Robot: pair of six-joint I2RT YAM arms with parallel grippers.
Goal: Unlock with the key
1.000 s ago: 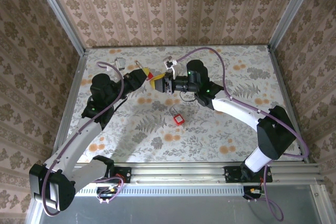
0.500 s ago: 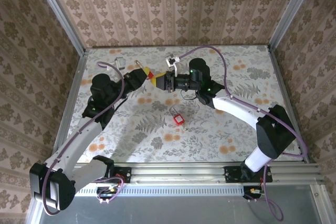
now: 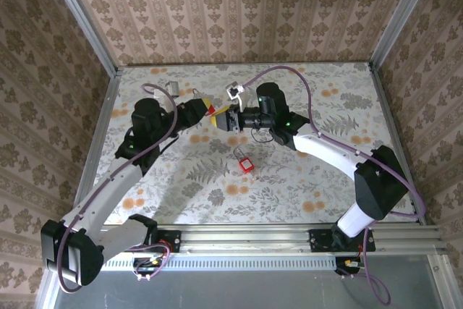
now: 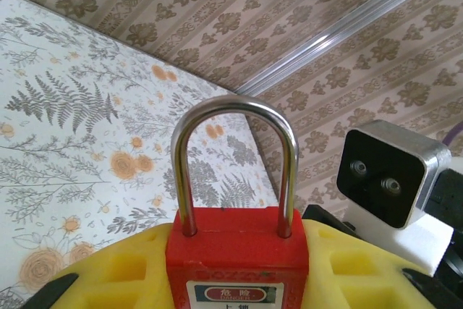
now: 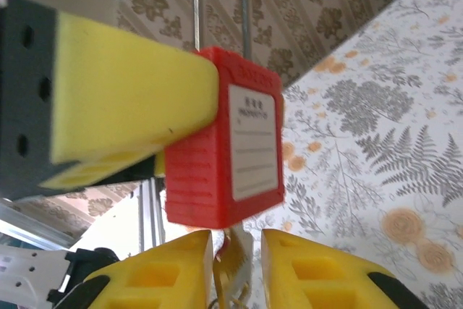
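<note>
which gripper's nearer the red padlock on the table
Right: the right gripper, open around the key, hovers beyond the table padlock; left gripper, clamping a second padlock, is farther left.

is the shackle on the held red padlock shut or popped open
Shut. In the left wrist view both legs of the shackle run down into the top of the red padlock; neither end is lifted free.

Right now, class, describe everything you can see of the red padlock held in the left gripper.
The red padlock has a ribbed, plastic-looking red body with a white printed label on one face. Its silver metal shackle has both legs seated in the body, so it looks locked. It is held in the air, clamped between the yellow pads of the left gripper. The key, between the right gripper's open fingers, meets its underside.
</note>
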